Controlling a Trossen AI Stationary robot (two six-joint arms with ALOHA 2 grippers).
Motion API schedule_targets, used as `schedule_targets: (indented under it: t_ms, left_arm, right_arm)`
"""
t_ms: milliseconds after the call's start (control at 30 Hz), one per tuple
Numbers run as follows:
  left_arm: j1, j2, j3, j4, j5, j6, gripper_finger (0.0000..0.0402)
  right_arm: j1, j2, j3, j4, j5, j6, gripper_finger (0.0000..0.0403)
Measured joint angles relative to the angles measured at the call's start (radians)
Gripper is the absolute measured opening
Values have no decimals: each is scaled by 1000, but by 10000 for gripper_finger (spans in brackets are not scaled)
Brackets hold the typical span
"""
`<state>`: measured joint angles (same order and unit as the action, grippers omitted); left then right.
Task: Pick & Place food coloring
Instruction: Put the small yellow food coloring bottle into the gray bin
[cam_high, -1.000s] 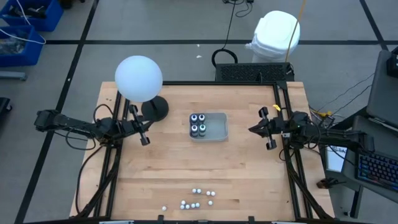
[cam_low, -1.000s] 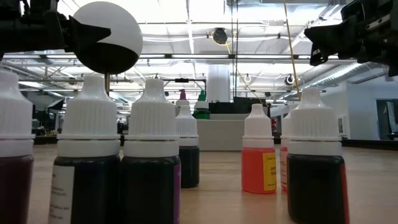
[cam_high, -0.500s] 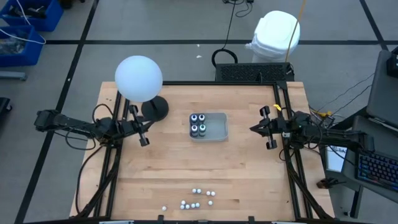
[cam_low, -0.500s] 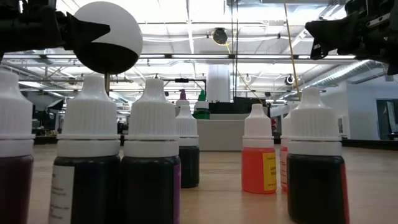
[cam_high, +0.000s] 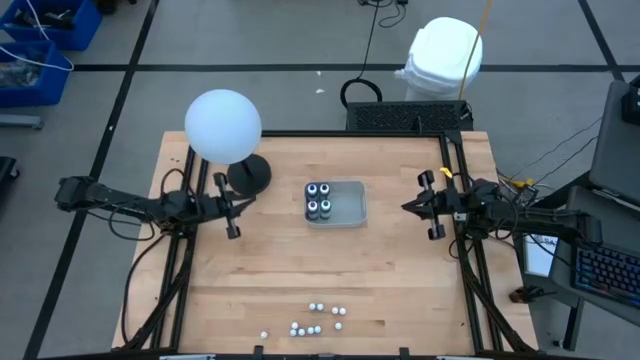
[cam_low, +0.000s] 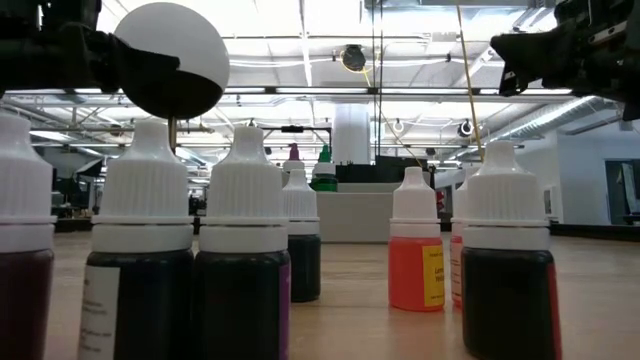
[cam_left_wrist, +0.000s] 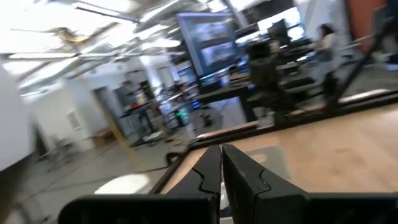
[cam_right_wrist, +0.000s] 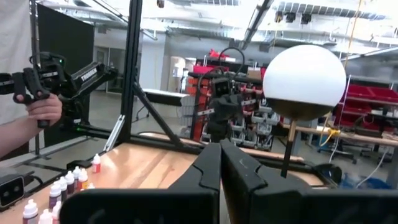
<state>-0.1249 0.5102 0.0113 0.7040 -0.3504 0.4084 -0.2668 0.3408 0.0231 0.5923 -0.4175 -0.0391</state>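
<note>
Counting the food coloring first: a loose cluster of small bottles (cam_high: 315, 320) stands near the table's front edge, none of it in either gripper. Four dark jars (cam_high: 318, 200) already sit in the left end of the clear tray (cam_high: 350, 205) at table centre. I judge the job barely begun or part done; every small bottle is left to move, if the tray is the target.

Left gripper (cam_high: 232, 210) hangs over the left side, near the globe lamp (cam_high: 223, 127). Right gripper (cam_high: 420, 205) hangs over the right side. Both are well apart from the bottles. Wrist views show each pair of fingers pressed together, empty.

Low view gives bottle colours the overhead cannot: an orange bottle (cam_low: 415, 250), dark ones beside it. Right wrist view catches a person's hand (cam_right_wrist: 42, 106) on a control handle.
</note>
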Motion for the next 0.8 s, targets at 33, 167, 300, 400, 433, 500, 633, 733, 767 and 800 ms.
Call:
schedule_targets:
  t_ms: [33,167,300,400,433,500,633,733,767,800]
  left_arm:
    - [0,0,0,0,-26,-3,24]
    - [0,1,0,81,-48,-176,24]
    - [-8,-1,37,103,70,-412,24]
    - [-60,35,109,-58,154,-463,24]
    - [-90,61,143,-100,134,-487,24]
    - [-159,142,226,-176,44,-533,23]
    - [-297,337,474,-450,-106,-588,7]
    - [-391,482,733,-806,-203,-699,7]
    - [-417,531,828,-951,-239,-766,8]
    - [-439,580,921,-1093,-264,-841,8]
  right_arm:
    - [0,0,0,0,0,0,0]
    - [0,0,0,25,1,0,0]
    - [0,0,-1,21,1,32,0]
    - [0,0,-1,-2,-2,56,0]
    - [0,0,-1,-9,-2,57,0]
    - [0,0,-1,-19,-3,57,0]
    - [0,0,-1,-38,-2,52,0]
    - [0,0,-1,0,-2,38,0]
    - [0,0,-1,23,-2,28,0]
    - [0,0,-1,45,-2,22,0]
